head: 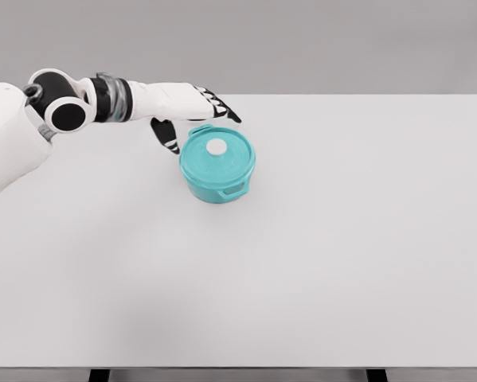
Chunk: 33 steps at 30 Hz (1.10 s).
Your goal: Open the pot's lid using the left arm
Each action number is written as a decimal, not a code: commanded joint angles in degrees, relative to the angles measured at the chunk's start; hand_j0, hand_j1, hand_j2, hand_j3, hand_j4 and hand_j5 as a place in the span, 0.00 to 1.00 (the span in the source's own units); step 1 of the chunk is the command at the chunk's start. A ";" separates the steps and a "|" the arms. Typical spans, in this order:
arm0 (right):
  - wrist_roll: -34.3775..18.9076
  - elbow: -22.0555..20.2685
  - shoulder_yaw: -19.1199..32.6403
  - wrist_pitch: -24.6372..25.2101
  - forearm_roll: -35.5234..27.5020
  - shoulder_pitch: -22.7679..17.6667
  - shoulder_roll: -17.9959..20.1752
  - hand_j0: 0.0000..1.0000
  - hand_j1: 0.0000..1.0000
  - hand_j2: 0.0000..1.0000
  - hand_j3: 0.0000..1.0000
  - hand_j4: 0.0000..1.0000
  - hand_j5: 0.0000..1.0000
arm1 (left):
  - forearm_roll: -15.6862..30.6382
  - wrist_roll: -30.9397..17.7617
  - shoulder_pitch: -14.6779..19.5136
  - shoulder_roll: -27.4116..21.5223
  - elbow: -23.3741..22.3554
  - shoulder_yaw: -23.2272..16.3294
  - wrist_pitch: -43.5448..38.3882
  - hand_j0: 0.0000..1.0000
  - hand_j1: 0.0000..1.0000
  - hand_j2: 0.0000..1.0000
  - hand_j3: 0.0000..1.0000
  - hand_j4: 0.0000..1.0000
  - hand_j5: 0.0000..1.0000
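Lid on pot | left robot hand spread beside it

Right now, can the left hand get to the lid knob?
Probably yes. The left hand hovers open just behind-left of the pot, and nothing stands between it and the white knob on the lid.

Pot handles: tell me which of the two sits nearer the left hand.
The upper-left handle of the teal pot, right beside the left hand. The other handle juts from the lower-right side, away from the hand.
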<state>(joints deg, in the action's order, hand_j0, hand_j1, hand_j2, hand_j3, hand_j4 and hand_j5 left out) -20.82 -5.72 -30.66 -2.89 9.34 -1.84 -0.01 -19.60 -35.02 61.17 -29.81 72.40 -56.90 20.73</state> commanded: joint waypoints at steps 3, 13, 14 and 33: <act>-0.01 0.00 -0.02 -0.01 -0.02 0.00 0.01 1.00 1.00 1.00 1.00 1.00 1.00 | -0.88 0.02 0.00 1.16 -0.16 -0.31 -1.66 0.82 0.82 0.82 0.82 0.82 0.82; -0.01 0.00 -0.02 -0.01 -0.02 0.00 0.01 1.00 1.00 1.00 1.00 1.00 1.00 | -0.88 0.02 0.00 3.09 -0.24 -3.83 -1.40 0.81 0.81 0.81 0.81 0.81 0.81; -0.01 0.00 -0.02 -0.01 -0.02 0.00 0.01 1.00 1.00 1.00 1.00 1.00 1.00 | -0.88 0.02 0.00 3.09 -0.24 -4.00 -1.40 0.81 0.81 0.81 0.81 0.81 0.81; -0.01 0.00 -0.02 -0.01 -0.02 0.00 0.01 1.00 1.00 1.00 1.00 1.00 1.00 | -2.20 0.02 0.09 3.53 -2.27 -4.35 -1.57 0.60 0.60 0.60 0.60 0.60 0.60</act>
<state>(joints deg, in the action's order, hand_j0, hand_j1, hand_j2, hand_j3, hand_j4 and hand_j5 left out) -20.82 -5.72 -30.66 -2.89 9.34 -1.85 -0.01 -21.31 -34.99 61.26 -26.24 70.19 -61.26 19.05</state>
